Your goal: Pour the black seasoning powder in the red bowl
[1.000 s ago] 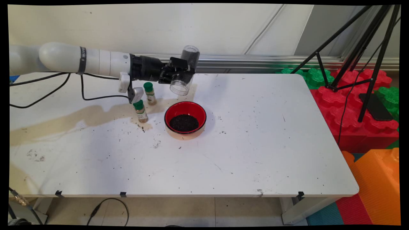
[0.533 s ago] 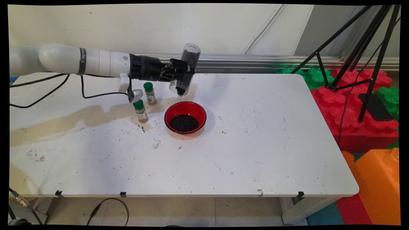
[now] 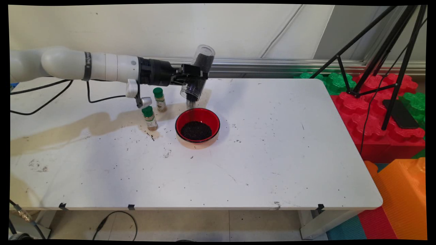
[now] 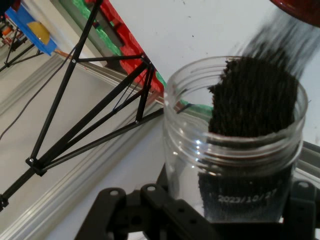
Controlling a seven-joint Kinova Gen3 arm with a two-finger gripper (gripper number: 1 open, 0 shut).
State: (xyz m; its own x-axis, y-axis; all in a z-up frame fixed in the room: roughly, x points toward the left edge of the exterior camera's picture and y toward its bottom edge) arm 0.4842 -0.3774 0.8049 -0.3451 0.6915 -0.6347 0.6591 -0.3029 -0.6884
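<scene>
Worktop (image 3: 272,153): white, speckled with dark grains.
Bowl (image 3: 197,125): red, holding dark grains, directly below the jar's mouth.
Jar (image 3: 198,77): clear, tipped mouth-down, grains streaming out.
Fingers (image 3: 190,75): closed around the jar's middle.
Spice bottles (image 3: 150,118): green-capped pair, left of bowl.

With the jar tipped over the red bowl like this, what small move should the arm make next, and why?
Probably hold the tilt steady, perhaps shifting slightly toward the bowl's middle. The gripper holds the clear jar mouth down; dark grains stream out near the far rim of the red bowl, and plenty remain inside.
</scene>
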